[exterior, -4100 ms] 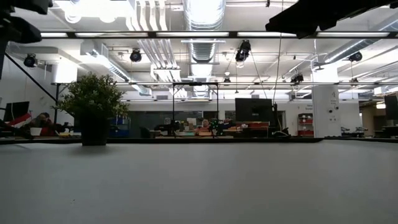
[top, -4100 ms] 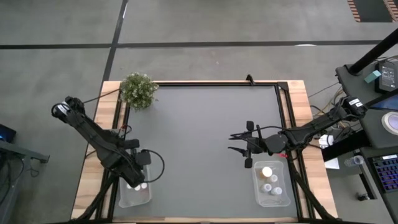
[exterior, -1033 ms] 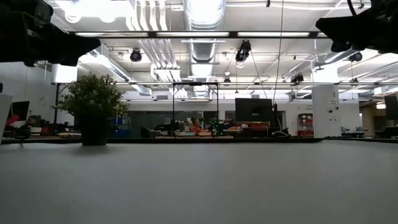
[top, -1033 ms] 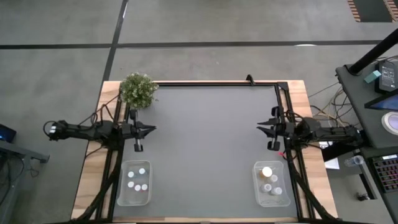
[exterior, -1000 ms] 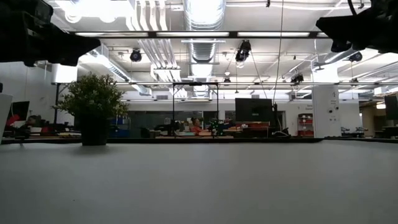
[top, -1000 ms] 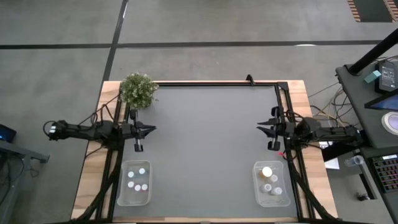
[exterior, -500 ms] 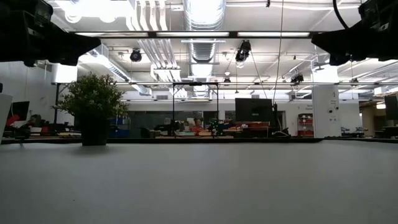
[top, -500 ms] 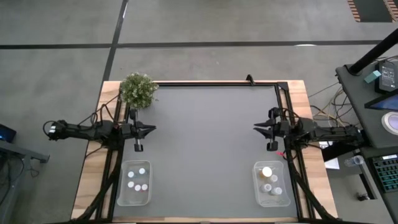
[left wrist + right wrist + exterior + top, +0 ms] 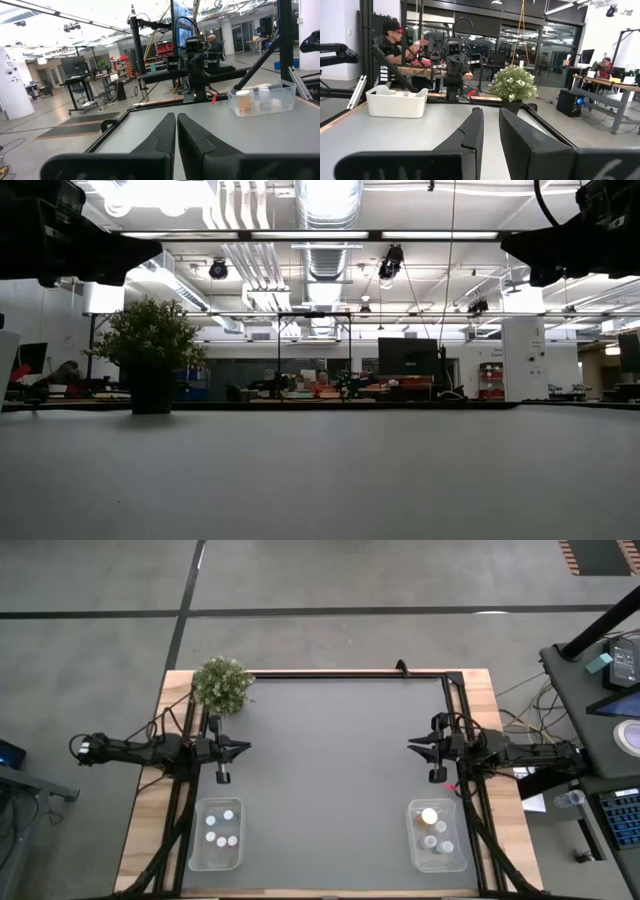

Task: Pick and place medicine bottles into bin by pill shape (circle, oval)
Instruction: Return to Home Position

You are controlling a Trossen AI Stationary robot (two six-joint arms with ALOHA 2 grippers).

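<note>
Both arms have been drawn back since the picture of four seconds ago. The left gripper [image 9: 232, 749] was then low over its bin, and the right gripper [image 9: 422, 747] reached farther over the mat. Now they are held at opposite sides of the table, facing each other. Over the last half second hardly any shift is seen.

Between the two grippers lies the dark grey rectangular table mat [image 9: 330, 770]. A bushy green potted plant [image 9: 222, 683] stands near the left gripper on one side. On its other side, a little farther off, a white plastic rectangular bin [image 9: 218, 861] is placed, in which a few small white-capped medicine bottles [image 9: 221, 840] stand. Near the right gripper, on that same side, a second, clear plastic bin [image 9: 413, 830] holds a larger orange bottle with a white cap [image 9: 429, 817] and some smaller bottles.

In the wrist views the fingers of the left gripper are seen almost together. Those of the right gripper stand a little apart. Nothing is held by either.

The sorting is judged to be finished, as every bottle in view is inside a bin, so only the return to rest remains. It is done well if each arm is folded back slowly and kept high. The bins and the plant should be left untouched, and the fingers should be brought to their rest state with nothing caught between them.
</note>
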